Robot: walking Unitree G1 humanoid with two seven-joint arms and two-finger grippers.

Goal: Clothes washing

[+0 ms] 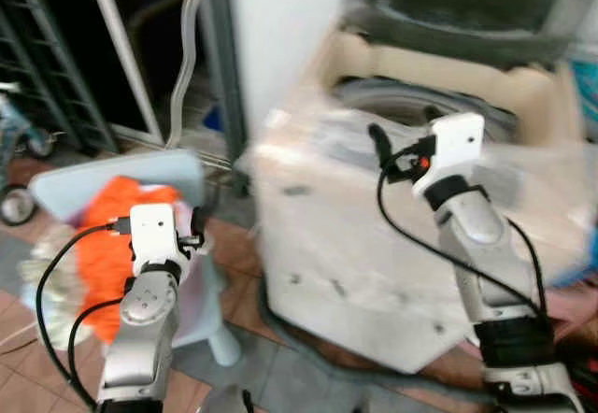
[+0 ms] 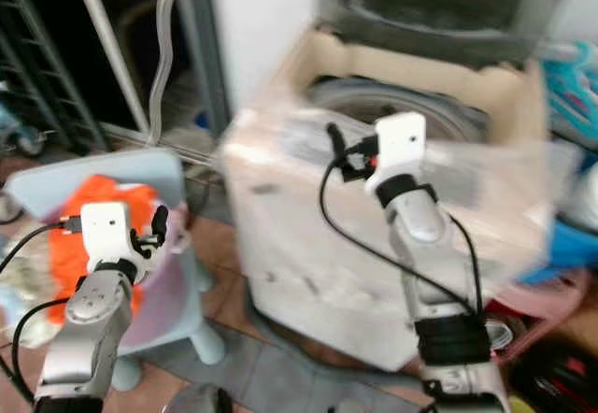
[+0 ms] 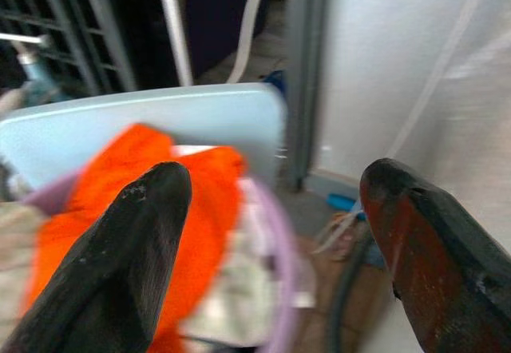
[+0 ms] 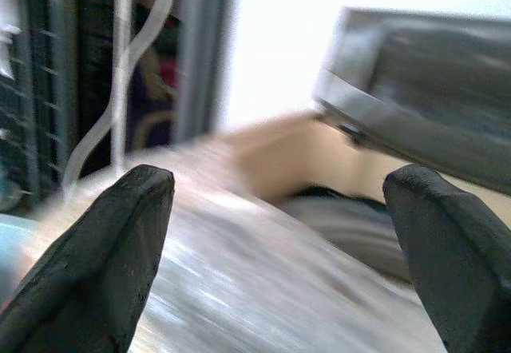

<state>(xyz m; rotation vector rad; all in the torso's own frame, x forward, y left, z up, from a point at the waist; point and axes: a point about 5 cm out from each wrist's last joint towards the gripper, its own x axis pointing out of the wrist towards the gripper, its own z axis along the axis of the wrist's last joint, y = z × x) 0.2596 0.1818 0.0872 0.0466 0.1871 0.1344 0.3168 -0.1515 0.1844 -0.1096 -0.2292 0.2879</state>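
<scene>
A white top-loading washing machine (image 1: 374, 235) stands ahead with its lid (image 1: 467, 7) up and the drum opening (image 1: 402, 105) showing. An orange garment (image 1: 117, 235) lies in a lilac basket (image 3: 275, 289) on a pale blue plastic chair (image 1: 121, 175) to the left. My left gripper (image 3: 275, 209) is open, hovering just above and in front of the orange garment (image 3: 144, 201), holding nothing. My right gripper (image 4: 279, 233) is open above the machine's top near the drum rim, also holding nothing. The pictures are blurred.
A dark metal gate (image 1: 56, 58) and a white hose (image 1: 187, 49) stand behind the chair. Pale cloth (image 1: 47, 273) hangs over the basket's left side. A pink tub (image 2: 551, 301) and turquoise items (image 2: 575, 77) sit to the machine's right. A black cable runs along the tiled floor (image 1: 280, 376).
</scene>
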